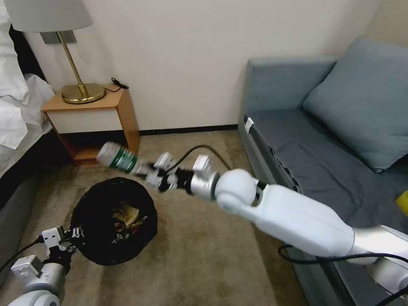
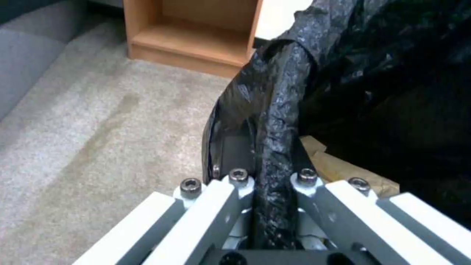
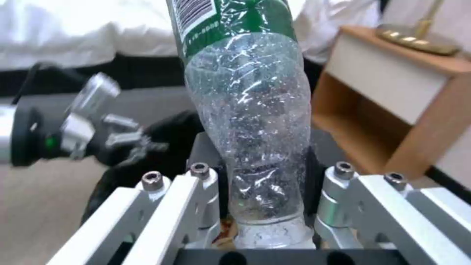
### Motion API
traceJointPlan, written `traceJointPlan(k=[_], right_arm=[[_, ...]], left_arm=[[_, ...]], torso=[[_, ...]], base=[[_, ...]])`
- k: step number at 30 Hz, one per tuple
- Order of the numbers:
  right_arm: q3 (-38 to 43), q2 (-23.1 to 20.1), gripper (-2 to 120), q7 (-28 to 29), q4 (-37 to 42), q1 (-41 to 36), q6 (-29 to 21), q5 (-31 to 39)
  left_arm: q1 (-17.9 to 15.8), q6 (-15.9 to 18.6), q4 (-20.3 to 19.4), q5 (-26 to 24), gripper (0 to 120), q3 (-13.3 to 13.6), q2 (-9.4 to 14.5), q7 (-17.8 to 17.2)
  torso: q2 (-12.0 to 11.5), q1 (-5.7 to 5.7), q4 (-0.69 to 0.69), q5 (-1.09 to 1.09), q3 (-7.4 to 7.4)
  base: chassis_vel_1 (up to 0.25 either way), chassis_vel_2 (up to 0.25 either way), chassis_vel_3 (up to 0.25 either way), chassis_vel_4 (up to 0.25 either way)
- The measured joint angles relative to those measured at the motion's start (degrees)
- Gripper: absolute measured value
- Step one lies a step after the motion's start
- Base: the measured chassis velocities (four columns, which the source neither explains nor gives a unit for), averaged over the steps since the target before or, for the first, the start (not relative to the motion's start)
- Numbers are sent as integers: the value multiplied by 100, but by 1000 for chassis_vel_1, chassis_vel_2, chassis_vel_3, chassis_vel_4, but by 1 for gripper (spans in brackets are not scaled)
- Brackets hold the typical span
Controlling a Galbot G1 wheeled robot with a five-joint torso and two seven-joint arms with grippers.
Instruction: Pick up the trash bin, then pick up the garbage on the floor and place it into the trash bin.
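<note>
**A:** ok so where's everything sitting? Start big.

**B:** Biggest thing is the sofa (image 1: pixel 323 140) on the right, then the nightstand (image 1: pixel 95 121) with a brass lamp (image 1: pixel 80 91) against the wall. The trash bin (image 1: pixel 111 221) is over the floor (image 1: pixel 204 255) at lower left, tipped so its mouth faces the head camera. Can't tell if its base touches the carpet or hangs clear.

**A:** who's holding it?

**B:** The left gripper (image 1: pixel 70 238) is clamped on the rim. In the left wrist view the fingers (image 2: pixel 230 206) pinch the liner-wrapped edge of the bin (image 2: pixel 279 121) from both sides, one finger inside and one outside.

**A:** and the bottle?

**B:** The bottle (image 1: pixel 118 158) is gripped by the right gripper (image 1: pixel 155 174), clenched around the neck end. The body pokes out past the fingertips, toward the nightstand, tilted a bit upward. It's above the bin's far rim, not inside.

**A:** anything you can't make out?

**B:** The cap is buried between the fingers in the right wrist view, where the bottle (image 3: pixel 250 110) runs off the frame edge. Inside the bin there's crumpled paper (image 1: pixel 127 214) plus something reddish, too dark to name.

**A:** arm poses?

**B:** Right arm reaches across from the lower right, stretched nearly straight and level. Left arm comes up from the bottom left corner, mostly cut off.
</note>
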Motion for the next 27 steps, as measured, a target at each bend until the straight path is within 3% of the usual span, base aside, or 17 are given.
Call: traceJointPlan(k=[5, 13, 19, 27], right_arm=[[-415, 27, 25, -34, -68, -13, -1, -215], [-444, 38, 25, -49, -115, -24, 7, -247], [-1243, 631, 25, -39, -560, -224, -59, -639], [-1391, 880, 21, -30, -797, -307, -55, -724]], left_arm=[[40, 0, -74, 31, 2, 38, -62, 9], [43, 0, -79, 34, 2, 39, -68, 12], [41, -21, -144, 128, 2, 178, -234, 33], [-16, -21, -73, 114, 2, 161, -228, 17]], torso=[[0, 0, 0, -1, 0], [0, 0, 0, -1, 0], [1, 0, 1, -3, 0], [1, 0, -1, -2, 0]], base=[[0, 0, 0, 0], [0, 0, 0, 0], [0, 0, 0, 0], [0, 0, 0, 0]])
